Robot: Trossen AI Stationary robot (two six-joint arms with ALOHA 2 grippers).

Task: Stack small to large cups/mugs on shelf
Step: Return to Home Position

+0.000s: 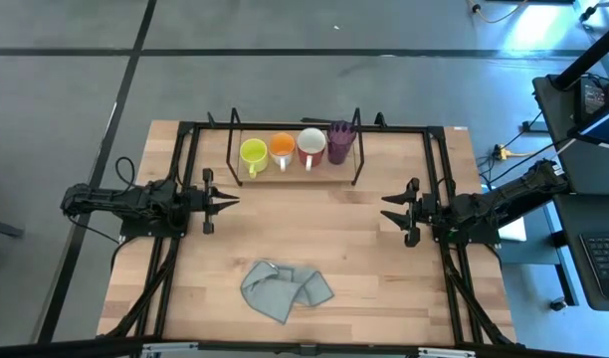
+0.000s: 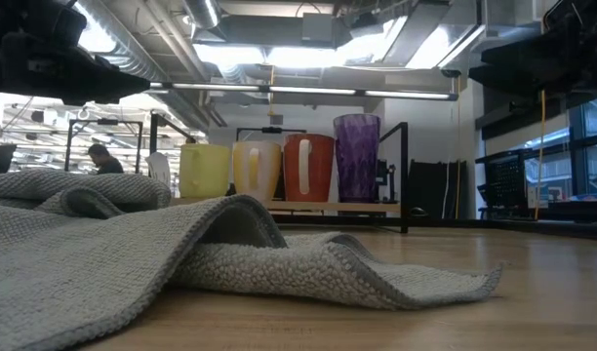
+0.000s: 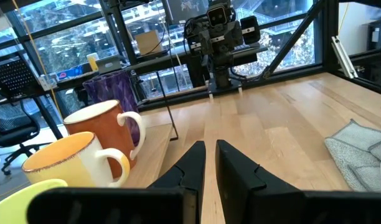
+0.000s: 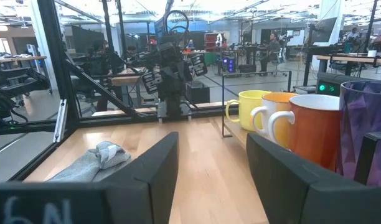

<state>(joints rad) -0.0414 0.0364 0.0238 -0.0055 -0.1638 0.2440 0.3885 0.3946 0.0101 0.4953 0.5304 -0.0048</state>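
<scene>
High view: both arms lie low and level along the side edges of the table [image 1: 314, 234]. The left gripper [image 1: 233, 201] and right gripper [image 1: 386, 211] point inward at each other, well apart, with open board between them and a crumpled grey cloth [image 1: 285, 288] nearer the front edge. Low view: the yellow-green mug [image 2: 203, 171], orange mug [image 2: 256, 172], red mug with white inside [image 2: 308, 168] and purple tumbler [image 2: 357, 156] stand upright in one row on the shelf [image 2: 338, 207] by the far edge, beyond the cloth. Wrist views: the left gripper's fingers [image 3: 189, 168] sit almost together with only a slit between, while the right gripper's fingers [image 4: 154, 167] stand wide apart.
</scene>
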